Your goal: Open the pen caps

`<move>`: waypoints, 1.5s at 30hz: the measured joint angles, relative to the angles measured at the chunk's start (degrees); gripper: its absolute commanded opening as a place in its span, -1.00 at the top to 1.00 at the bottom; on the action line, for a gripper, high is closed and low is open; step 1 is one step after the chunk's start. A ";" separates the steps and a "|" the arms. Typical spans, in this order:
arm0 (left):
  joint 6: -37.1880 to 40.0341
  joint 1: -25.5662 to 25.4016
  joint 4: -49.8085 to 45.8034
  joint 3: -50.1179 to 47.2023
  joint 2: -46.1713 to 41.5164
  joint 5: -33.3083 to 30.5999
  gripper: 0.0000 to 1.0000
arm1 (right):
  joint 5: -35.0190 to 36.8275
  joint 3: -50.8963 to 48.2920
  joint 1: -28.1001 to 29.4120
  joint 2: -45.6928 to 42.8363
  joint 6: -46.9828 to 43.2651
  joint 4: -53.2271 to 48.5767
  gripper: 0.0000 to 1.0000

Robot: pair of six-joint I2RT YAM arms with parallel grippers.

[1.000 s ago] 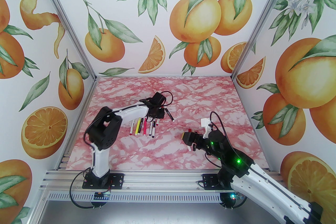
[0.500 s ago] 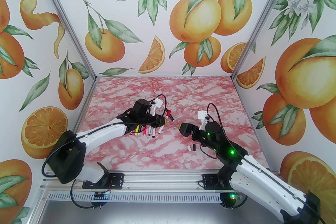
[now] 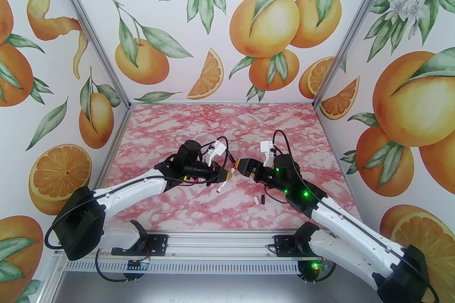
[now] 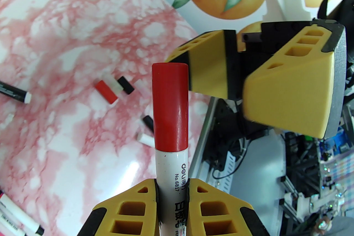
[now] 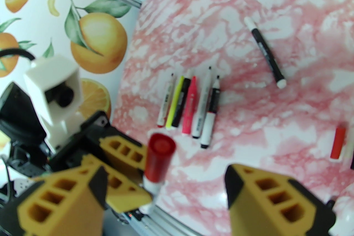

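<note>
Over the marble table (image 3: 199, 209), left fingers (image 4: 221, 197) clamp a pen (image 4: 172, 176), its red cap (image 4: 170, 107) just before parted right fingers (image 4: 290, 96).

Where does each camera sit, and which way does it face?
Top external: high behind the bases, looking down on the pink marbled table; both arms show, left gripper facing right gripper.
Left wrist: looks along its shut fingers, holding a red-capped white plastic marker, toward the right gripper.
Right wrist: looks past its open fingers at that marker and a row of pens.
Shared: both wrist views show the marker's red cap.
</note>
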 measured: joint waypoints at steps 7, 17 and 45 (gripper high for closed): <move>-2.16 -2.05 2.23 0.02 0.87 0.39 0.68 | 0.04 0.07 0.00 2.16 0.13 1.97 -0.19; -6.14 -4.59 7.41 0.02 3.10 0.20 0.68 | 0.02 0.07 0.13 2.21 0.50 3.76 0.07; -7.08 -5.25 9.33 0.26 3.58 0.15 0.62 | 0.63 0.07 0.11 2.21 0.46 3.39 0.67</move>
